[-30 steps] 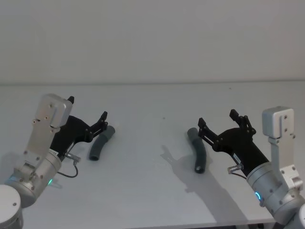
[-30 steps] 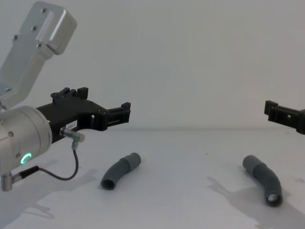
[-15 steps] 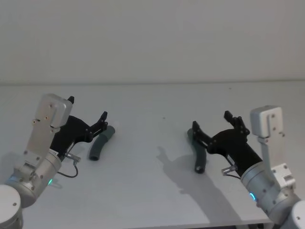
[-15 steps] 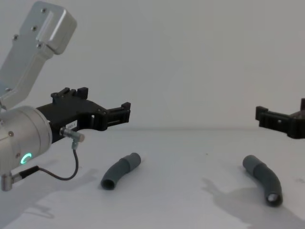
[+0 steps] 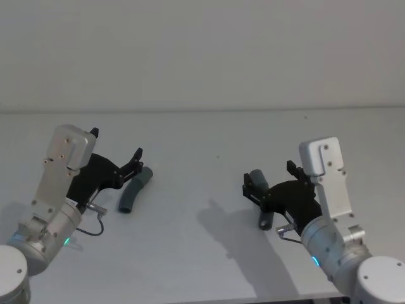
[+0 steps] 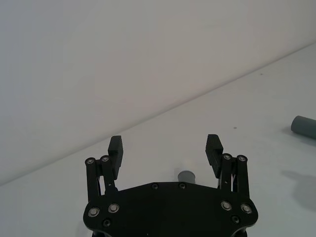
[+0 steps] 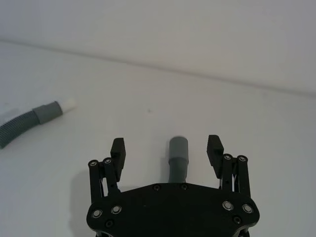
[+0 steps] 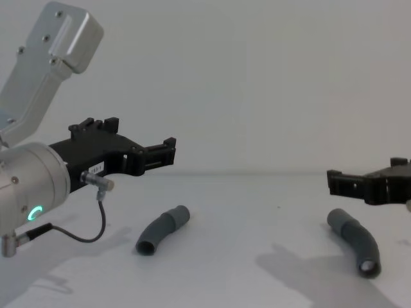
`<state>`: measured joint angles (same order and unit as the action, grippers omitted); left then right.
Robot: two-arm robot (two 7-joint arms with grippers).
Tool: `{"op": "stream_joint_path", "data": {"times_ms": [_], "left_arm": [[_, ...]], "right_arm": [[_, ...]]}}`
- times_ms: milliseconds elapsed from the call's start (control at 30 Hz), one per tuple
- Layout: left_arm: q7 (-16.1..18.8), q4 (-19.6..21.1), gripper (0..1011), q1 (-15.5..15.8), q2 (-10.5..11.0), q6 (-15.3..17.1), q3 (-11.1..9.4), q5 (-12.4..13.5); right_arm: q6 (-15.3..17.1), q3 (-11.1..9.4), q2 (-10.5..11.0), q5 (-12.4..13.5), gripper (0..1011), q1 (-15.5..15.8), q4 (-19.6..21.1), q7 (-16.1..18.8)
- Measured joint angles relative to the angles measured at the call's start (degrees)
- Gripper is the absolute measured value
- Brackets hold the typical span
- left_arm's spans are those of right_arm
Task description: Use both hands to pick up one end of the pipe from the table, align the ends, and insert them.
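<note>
Our right gripper (image 7: 166, 144), fingers spread, hangs above the right pipe piece (image 7: 177, 160), its long axis running between them; our left gripper (image 6: 165, 145), likewise spread, hovers over the left piece (image 5: 135, 190).

Left pipe piece (image 8: 160, 231): we note matt grey plastic, ribbed, with smooth cuffs.
Table (image 8: 244, 212): we note a smooth, matt white surface.

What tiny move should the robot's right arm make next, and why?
Probably lower the right pincer straight down. It is open and hangs above the right hose piece. In the wrist view the piece's grey cuff sits between its jaws, but the chest view shows it below them. The left pincer hangs open over the other piece.
</note>
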<state>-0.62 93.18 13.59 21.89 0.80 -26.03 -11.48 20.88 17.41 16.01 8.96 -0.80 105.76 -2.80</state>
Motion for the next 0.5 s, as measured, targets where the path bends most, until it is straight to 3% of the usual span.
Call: {"op": "stream_joint_path", "data": {"times_ms": [500], "left_arm": [[0.0,0.0,1002,0.0,0.0,0.0,0.0,0.0]], "right_arm": [[13.3,-1.8,-8.3,0.9,1004,-0.9,1.1,-6.2]]}}
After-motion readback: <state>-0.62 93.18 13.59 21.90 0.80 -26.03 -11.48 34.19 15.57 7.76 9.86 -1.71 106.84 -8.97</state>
